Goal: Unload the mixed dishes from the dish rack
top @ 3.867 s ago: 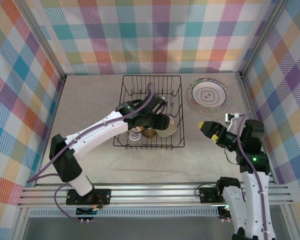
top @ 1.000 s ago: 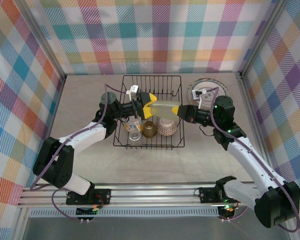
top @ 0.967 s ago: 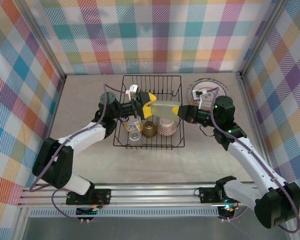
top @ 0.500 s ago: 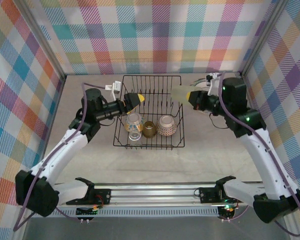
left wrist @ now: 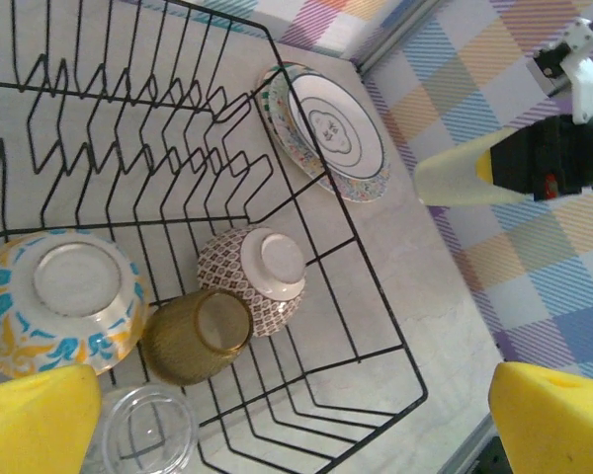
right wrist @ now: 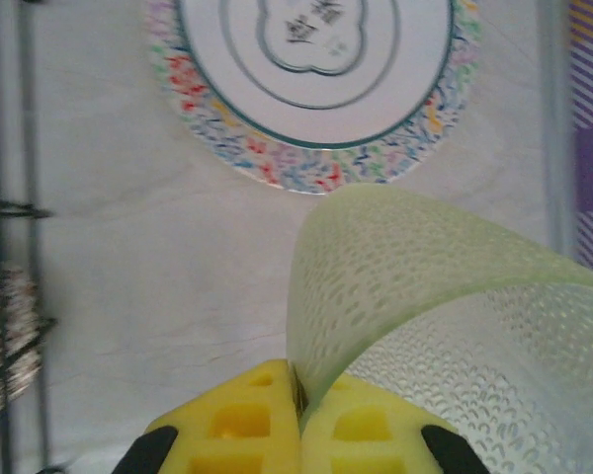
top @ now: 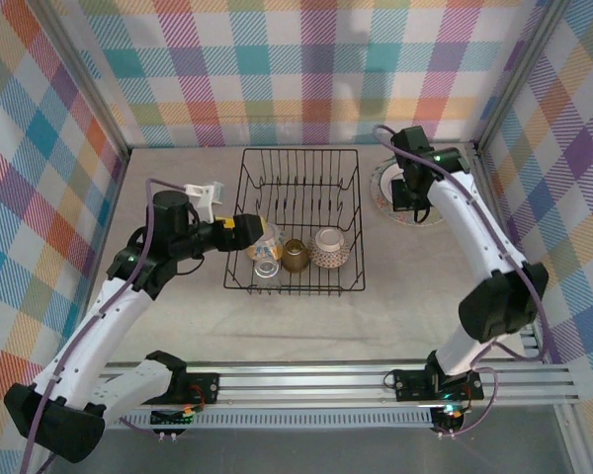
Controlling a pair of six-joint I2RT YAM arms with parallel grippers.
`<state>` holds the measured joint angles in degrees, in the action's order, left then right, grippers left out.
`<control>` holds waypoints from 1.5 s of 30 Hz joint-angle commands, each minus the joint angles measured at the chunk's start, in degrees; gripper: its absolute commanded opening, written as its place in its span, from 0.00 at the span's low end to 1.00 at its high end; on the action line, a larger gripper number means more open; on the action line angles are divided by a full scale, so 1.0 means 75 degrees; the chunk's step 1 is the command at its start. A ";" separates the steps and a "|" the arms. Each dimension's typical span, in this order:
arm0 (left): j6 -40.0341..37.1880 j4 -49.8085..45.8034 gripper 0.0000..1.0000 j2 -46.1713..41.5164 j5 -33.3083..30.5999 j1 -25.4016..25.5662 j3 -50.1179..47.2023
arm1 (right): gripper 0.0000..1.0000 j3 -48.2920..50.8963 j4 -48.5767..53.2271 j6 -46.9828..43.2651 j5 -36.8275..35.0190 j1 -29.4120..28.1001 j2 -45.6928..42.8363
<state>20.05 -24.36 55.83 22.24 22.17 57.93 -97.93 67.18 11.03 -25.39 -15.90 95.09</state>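
The black wire dish rack (top: 298, 151) holds a blue-and-yellow bowl (left wrist: 64, 296), a brown patterned bowl (left wrist: 257, 276), an amber cup (left wrist: 198, 336) and a clear cup (left wrist: 143, 434), all upside down in its near row. My left gripper (top: 245, 229) hovers open and empty over the rack's near left part, above the clear cup (top: 267, 267). My right gripper (right wrist: 296, 425) is shut on the rim of a pale-green cup (right wrist: 445, 296). It holds the cup well above the table, over the patterned plate (right wrist: 316, 59).
The plate (top: 383, 188) lies on the table right of the rack, close to the right wall rail (top: 484, 188). Upright dividers (left wrist: 128, 128) fill the rack's far half. Bare tabletop (top: 168, 188) lies left of the rack and in front of it.
The right gripper has carried the pale-green cup from above the rack out over the plate area. The left gripper has drawn back, still open, toward the rack's near left.
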 commanded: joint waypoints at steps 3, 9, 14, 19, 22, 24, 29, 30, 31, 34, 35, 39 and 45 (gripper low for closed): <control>-0.0330 -0.0069 1.00 -0.0202 -0.0005 0.0137 -0.0270 | 0.00 -0.0475 0.0733 -0.0265 -0.0237 0.0675 0.0617; -0.0309 0.0025 1.00 -0.0232 0.0217 0.0218 -0.0305 | 0.00 -0.0334 0.0582 -0.0240 0.0042 0.1317 0.1052; -0.0283 0.0096 1.00 -0.0258 0.0315 0.0311 -0.0356 | 0.00 -0.0156 0.0302 -0.0159 0.0342 0.1817 0.1268; -0.0274 0.0072 1.00 -0.0281 0.0316 0.0371 -0.0365 | 0.00 0.0011 0.0033 -0.0079 0.0454 0.2016 0.1550; -0.0272 0.0082 1.00 -0.0313 0.0316 0.0417 -0.0388 | 0.00 0.0069 -0.0144 -0.0023 0.0500 0.2101 0.1693; -0.0288 0.0063 1.00 -0.0316 0.0293 0.0442 -0.0389 | 0.00 0.0124 -0.0259 0.0014 0.0547 0.2147 0.1752; -0.0285 0.0072 1.00 -0.0293 0.0287 0.0483 -0.0399 | 0.00 0.0337 -0.0627 0.0099 0.0676 0.2305 0.1824; -0.0285 0.0072 1.00 -0.0284 0.0281 0.0489 -0.0411 | 0.00 0.0396 -0.0719 0.0100 0.0678 0.2314 0.1798; -0.0284 0.0072 1.00 -0.0273 0.0272 0.0489 -0.0407 | 0.00 0.0443 -0.0784 0.0083 0.0714 0.2325 0.1797; -0.0274 0.0093 1.00 -0.0220 0.0314 0.0511 -0.0396 | 0.00 0.0385 -0.0790 0.0060 0.0840 0.2407 0.1926; -0.0273 0.0101 1.00 -0.0199 0.0322 0.0518 -0.0400 | 0.00 0.0378 -0.0798 0.0065 0.0864 0.2420 0.1966; -0.0269 0.0096 1.00 -0.0185 0.0305 0.0524 -0.0411 | 0.00 0.0416 -0.0994 0.0062 0.1059 0.2473 0.2001; -0.0276 0.0074 1.00 -0.0191 0.0268 0.0535 -0.0408 | 0.00 0.0298 -0.1071 0.0065 0.1220 0.2570 0.2119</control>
<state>18.57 -24.05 54.89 23.46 25.85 55.55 -94.91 59.55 10.87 -17.67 2.68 109.82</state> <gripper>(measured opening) 0.998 0.061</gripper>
